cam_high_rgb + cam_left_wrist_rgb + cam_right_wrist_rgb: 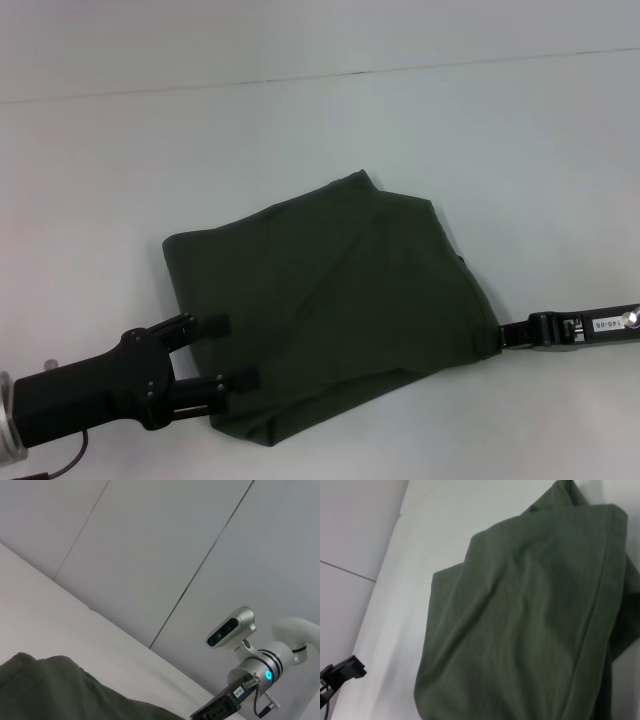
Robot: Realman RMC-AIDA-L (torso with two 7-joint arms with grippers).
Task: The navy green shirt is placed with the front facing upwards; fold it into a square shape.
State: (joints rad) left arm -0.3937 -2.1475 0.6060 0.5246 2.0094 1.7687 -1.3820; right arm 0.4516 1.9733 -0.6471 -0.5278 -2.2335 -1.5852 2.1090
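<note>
Left gripper: reaching in from the near-left side of the navy green shirt, arm slanting up toward the cloth; fingers spread wide, one pad lying at the shirt's left edge, the other touching the near-left hem; gripping nothing between them.

Right gripper: coming in level from the right of the shirt, arm stretching almost straight sideways; tip meeting the shirt's right-hand corner; open or shut – cannot tell, fingertips hiding at the cloth edge.

Right arm seen from the left wrist: silver wrist and camera housing hanging beyond the shirt's far fold.

Shirt position: lying on the white table, folded into a rough four-sided bundle, plain dark green side showing, sitting between the two grippers.

Shirt edges: left edge rounded and thick; far corner peaking near the table's middle; near hem sagging toward the near-left; right corner pinching in against the right gripper.

Open room: bare table spreading wide beyond the shirt's far side and to its far left and far right; less room on the near side.

Long axis: running diagonally, from the shirt's near-left hem toward its far-right corner.

Folds in the right wrist view: layered creases running lengthwise along the bundle.
</note>
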